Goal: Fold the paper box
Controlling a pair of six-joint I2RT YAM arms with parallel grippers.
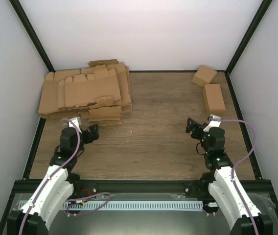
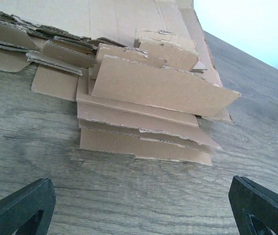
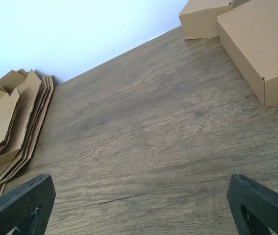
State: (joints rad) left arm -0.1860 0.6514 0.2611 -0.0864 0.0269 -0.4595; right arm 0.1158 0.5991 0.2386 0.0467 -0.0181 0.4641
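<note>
Brown cardboard sits in two spots on the wood-grain table (image 1: 153, 142): a big messy pile of flat blanks (image 1: 85, 93) at the far left, and at the far right a closed oblong paper box (image 1: 214, 97) with a second folded box (image 1: 205, 75) just behind it, turned at an angle. Only the top view gives that whole layout plus both arms. Left gripper (image 1: 92, 131) sits just in front of the pile's near edge, jaws spread wide, nothing between them. Right gripper (image 1: 193, 126) is over bare table, apart from the paper box, also spread wide and empty. Left wrist view sees only the pile: staggered flaps fanned toward the camera, ragged corrugated edges, lowest sheets flat on the wood. Its black fingertips (image 2: 19, 210) sit at the bottom corners with bare table between them; both boxes fall outside that view. Right wrist view catches both ends: paper box at upper right with its top face flat and a thin line along the side wall, second box right at its far corner, touching or not I can't tell. The pile shows only as layered sheet edges at the left. Fingertips (image 3: 261, 205) again at the bottom corners, only wood between. Purple cable (image 1: 249, 142) loops off the right wrist, visible from above only.
</note>
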